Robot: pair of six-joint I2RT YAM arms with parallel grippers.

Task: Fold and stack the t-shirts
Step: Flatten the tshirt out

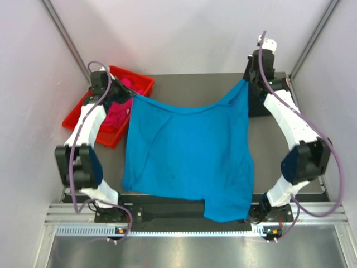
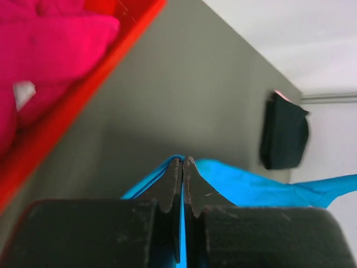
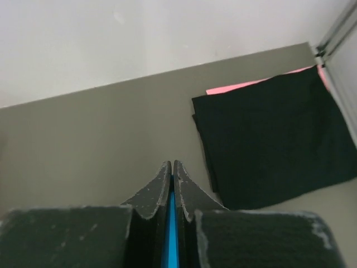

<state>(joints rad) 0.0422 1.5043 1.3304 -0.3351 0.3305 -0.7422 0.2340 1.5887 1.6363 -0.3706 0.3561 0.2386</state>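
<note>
Over mid-bench (image 1: 189,89): turquoise t-shirt (image 1: 189,151) spread unfolded, far corners raised.
Left fingers (image 2: 170,187): pinched shut on its 11 o'clock corner.
Right fingers (image 3: 153,192): clamped on its 1 o'clock corner.
Done: black t-shirt (image 3: 273,134) folded at 2 o'clock, pink edge (image 3: 251,85) beneath.
Remaining: turquoise fold, stacking.
Red tray (image 1: 144,81), 10 o'clock: crumpled magenta cloth (image 1: 116,114).

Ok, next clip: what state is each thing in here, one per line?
blue shirt: unfolded, spread out, pinched at its two far corners
black shirt: folded, lying flat
pink shirt: crumpled, in the tray
tray: upright, holding the pink shirt
left gripper: shut on the blue shirt
right gripper: shut on the blue shirt
</note>
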